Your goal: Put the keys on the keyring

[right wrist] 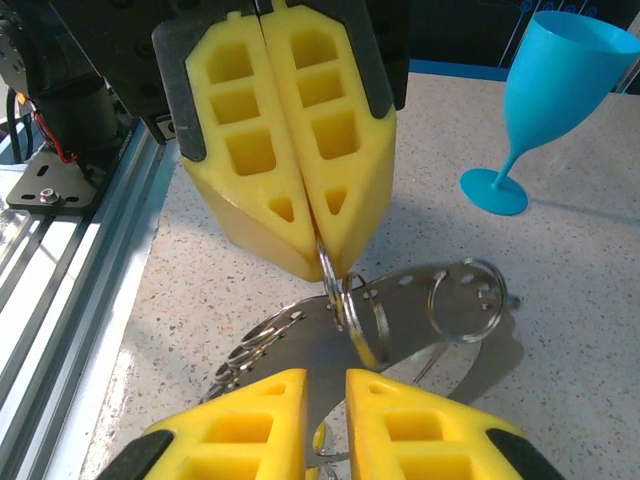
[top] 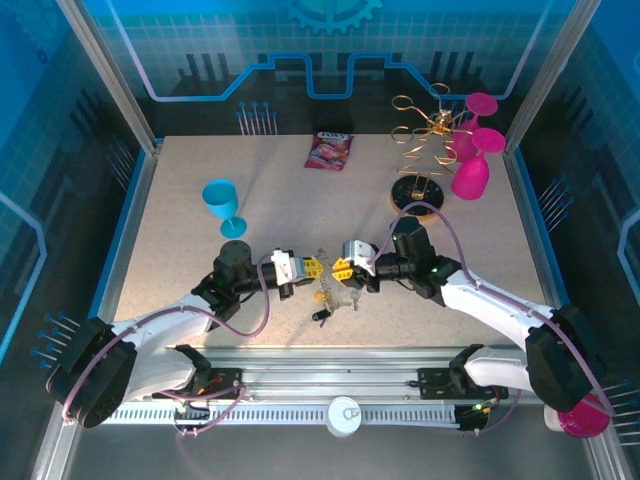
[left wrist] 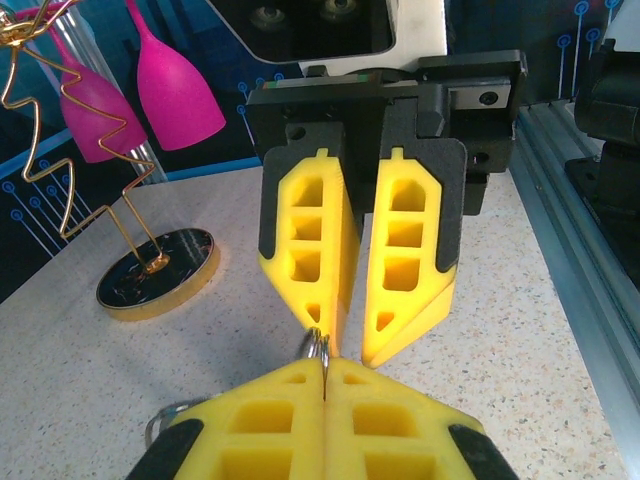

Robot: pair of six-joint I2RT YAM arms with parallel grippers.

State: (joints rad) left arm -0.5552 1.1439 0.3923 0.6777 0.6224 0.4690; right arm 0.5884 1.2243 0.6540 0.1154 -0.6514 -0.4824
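Yellow foam on the left tool (right wrist: 325,262) is clenched tight, pinching the top edge of a silvery ring (right wrist: 345,300) right at its tips. Facing it tip to tip, the right tool (right wrist: 325,390) has its pads parted, and I can't see anything caught between them. Just beneath both sets of tips hangs what I take for the keyring (right wrist: 290,345), a grey dotted band curving in the air above the table (right wrist: 580,400), with a second ring (right wrist: 465,300) out beyond the left tool. A small dark key (top: 320,316) lies off towards the arm bases. It all looks light, thin and slippery, and the loop looks floppy. I'd take a key by its plastic head, not the blade.
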